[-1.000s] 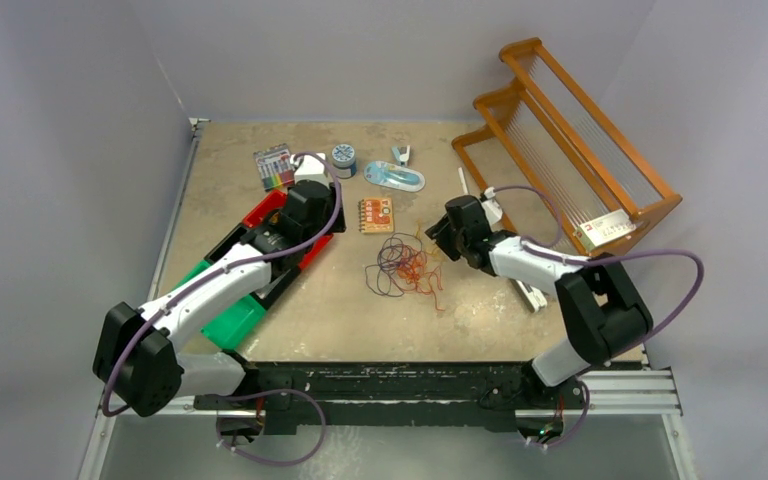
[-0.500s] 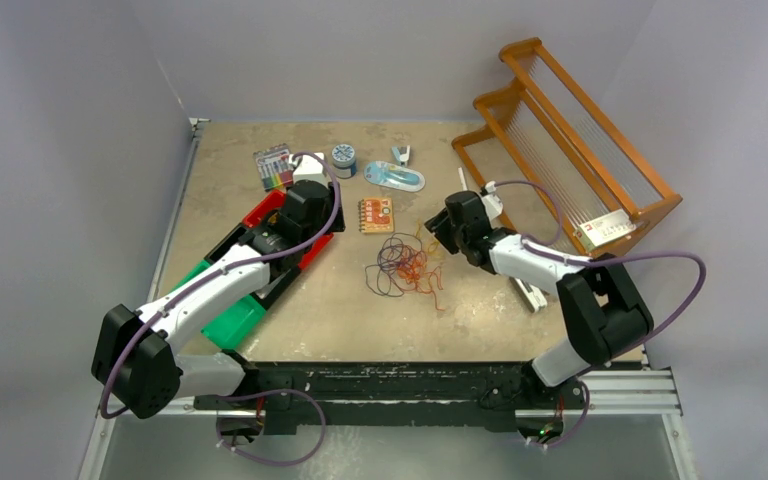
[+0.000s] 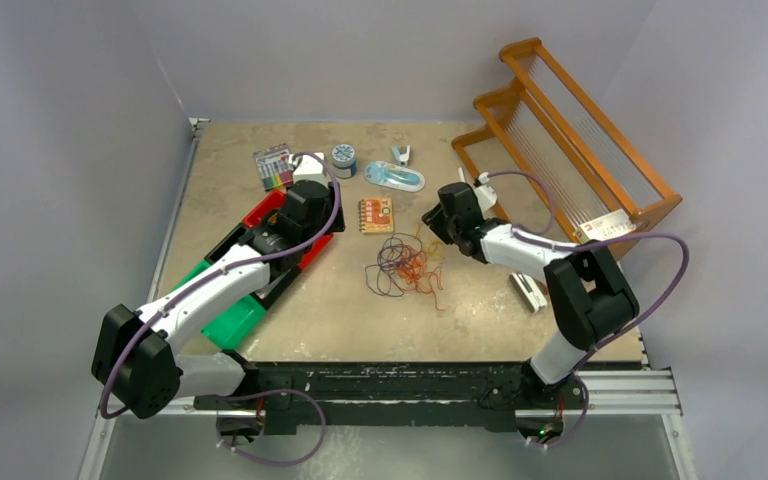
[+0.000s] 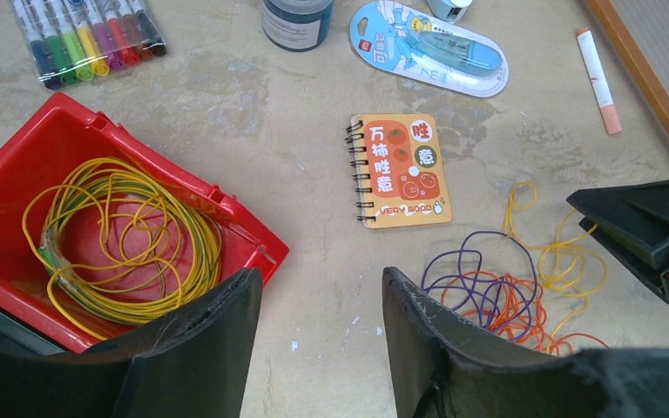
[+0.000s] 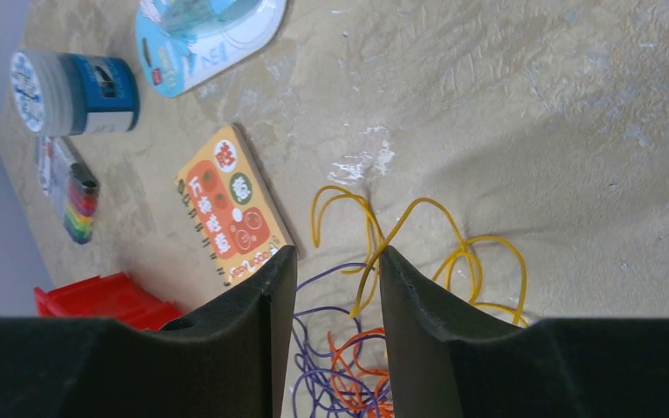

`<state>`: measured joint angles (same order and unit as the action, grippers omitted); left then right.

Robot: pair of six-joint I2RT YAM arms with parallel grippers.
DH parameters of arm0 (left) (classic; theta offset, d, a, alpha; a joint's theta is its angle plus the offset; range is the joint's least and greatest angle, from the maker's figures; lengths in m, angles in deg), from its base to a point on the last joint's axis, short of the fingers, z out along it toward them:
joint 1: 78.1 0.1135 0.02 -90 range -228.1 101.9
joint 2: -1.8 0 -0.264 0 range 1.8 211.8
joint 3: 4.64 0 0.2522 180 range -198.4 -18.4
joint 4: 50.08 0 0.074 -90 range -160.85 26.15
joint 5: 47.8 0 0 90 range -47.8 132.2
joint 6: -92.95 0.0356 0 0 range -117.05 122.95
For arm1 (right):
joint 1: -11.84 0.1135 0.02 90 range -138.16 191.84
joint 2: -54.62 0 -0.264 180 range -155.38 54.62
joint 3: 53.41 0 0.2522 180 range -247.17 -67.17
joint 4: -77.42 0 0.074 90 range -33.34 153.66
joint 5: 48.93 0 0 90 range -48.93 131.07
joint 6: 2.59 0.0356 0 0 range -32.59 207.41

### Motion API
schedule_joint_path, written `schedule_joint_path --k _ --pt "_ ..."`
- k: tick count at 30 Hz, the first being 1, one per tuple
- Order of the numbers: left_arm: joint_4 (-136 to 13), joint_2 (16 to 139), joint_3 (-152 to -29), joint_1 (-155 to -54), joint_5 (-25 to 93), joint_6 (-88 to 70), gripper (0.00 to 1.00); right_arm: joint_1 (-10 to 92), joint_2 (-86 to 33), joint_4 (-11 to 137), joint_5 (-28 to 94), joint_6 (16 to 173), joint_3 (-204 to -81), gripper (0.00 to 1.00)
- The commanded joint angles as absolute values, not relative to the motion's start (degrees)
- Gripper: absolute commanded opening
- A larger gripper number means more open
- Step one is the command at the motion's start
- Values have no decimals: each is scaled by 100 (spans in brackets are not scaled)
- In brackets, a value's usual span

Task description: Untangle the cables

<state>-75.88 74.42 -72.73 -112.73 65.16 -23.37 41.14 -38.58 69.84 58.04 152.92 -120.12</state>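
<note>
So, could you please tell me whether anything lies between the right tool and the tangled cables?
Nothing visible does. The right tool is open directly over the cables, with yellow loops showing between its jaws. The orange notebook lies off to one side, clear of that path.

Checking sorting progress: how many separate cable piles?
2: a yellow coil in the red bin; a purple-orange-yellow tangle on the table beside the notebook. More may be hidden.
</note>
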Motion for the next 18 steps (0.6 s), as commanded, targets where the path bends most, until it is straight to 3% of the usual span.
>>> schedule_joint_path --k 1,6,10,16,18 --pt "-7448 7325 -7344 -11290 6582 -2275 52 4115 -4025 7066 5788 15242 -12212 42" --pt "-7452 7316 -7338 -11288 6584 -2267 52 4110 -4130 7170 5639 15271 -12210 40" --pt "-7450 7334 -7347 -11286 6567 -2280 52 4102 -4074 7238 5721 15255 -12210 28" --pt "-7448 7266 -7345 -11290 6646 -2267 52 4109 -3558 7288 6114 14868 -12217 3" --pt "-7345 7053 -7255 -11281 6708 -2269 52 4108 -3299 7365 6194 14608 -12215 0"
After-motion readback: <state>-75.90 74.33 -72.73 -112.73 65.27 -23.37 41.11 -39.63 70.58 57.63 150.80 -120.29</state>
